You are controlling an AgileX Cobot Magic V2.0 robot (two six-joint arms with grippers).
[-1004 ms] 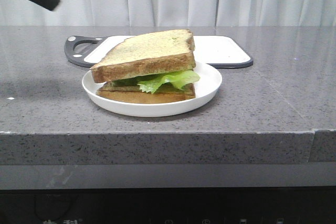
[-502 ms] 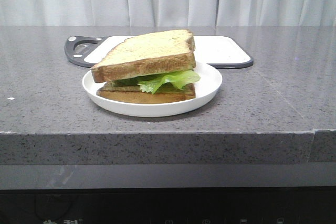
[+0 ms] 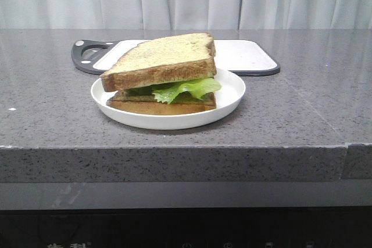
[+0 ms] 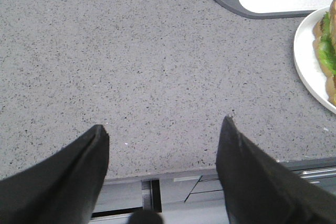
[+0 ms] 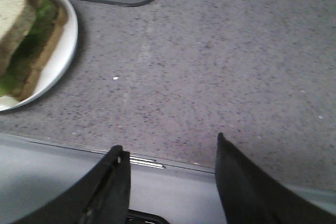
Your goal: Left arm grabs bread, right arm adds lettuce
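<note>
Both grippers are hanging partly open and empty over the counter's front edge: the left gripper and the right gripper. The left arm, visible a second ago in the front view, is now gone, suggesting the sandwich is finished. One plate is holding two slices: the bread topping one lettuce leaf over a thinner slice. One cutting board is lying behind.

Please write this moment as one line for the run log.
bread on lettuce, stacked on plate | left gripper open, empty | right gripper open, empty
</note>
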